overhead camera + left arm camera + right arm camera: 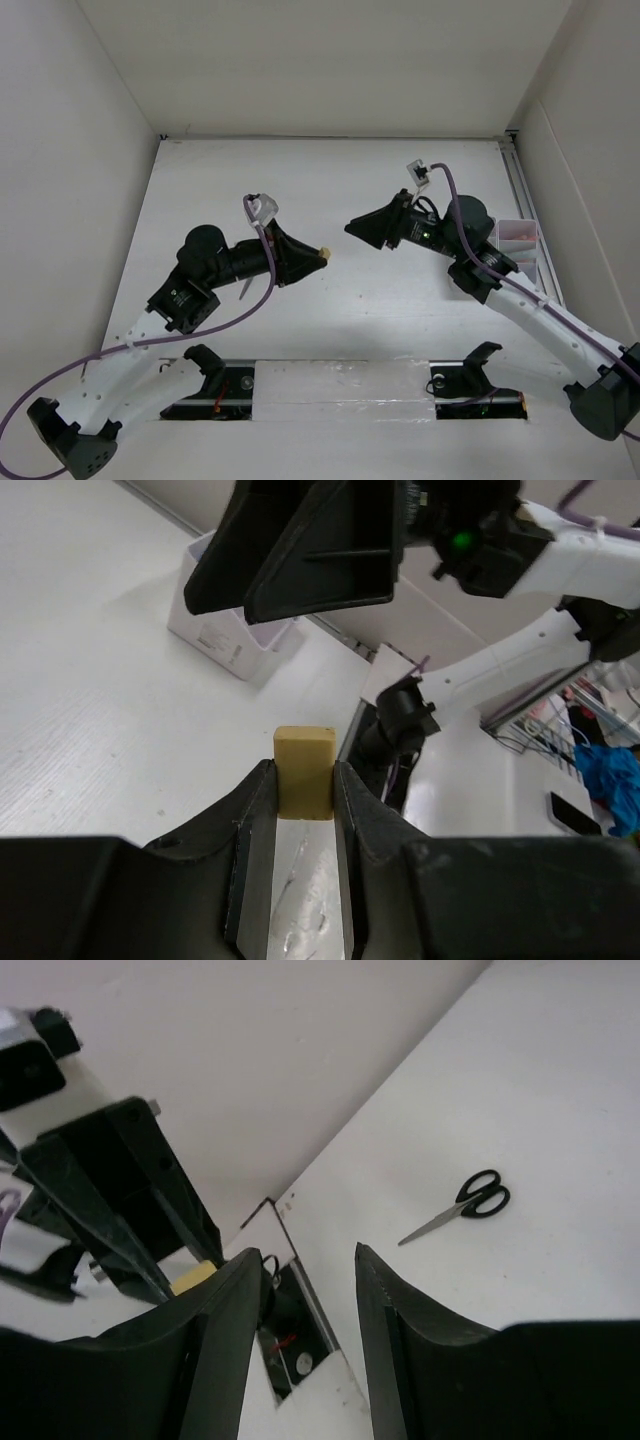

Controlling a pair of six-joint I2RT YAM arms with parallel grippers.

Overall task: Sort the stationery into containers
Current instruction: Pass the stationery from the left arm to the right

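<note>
Table [350, 180] is white & flat, w/ white walls [330, 60] on 3 sides. L arm comes up from bottom left of the top view & bends toward the middle. R arm comes from bottom right & points at the middle too, so both tips face each other, a bit apart. L gripper [312, 258] pinches a small yellow eraser [305, 768] btwn its tips, near the middle of the top view. R gripper [352, 227] has its fingers spread w/ nothing in the gap. White bins [520, 240] sit at the right edge of the top view, by R arm. Black scissors [470, 1200] lie flat on the table, upper right in R wrist view.
</note>
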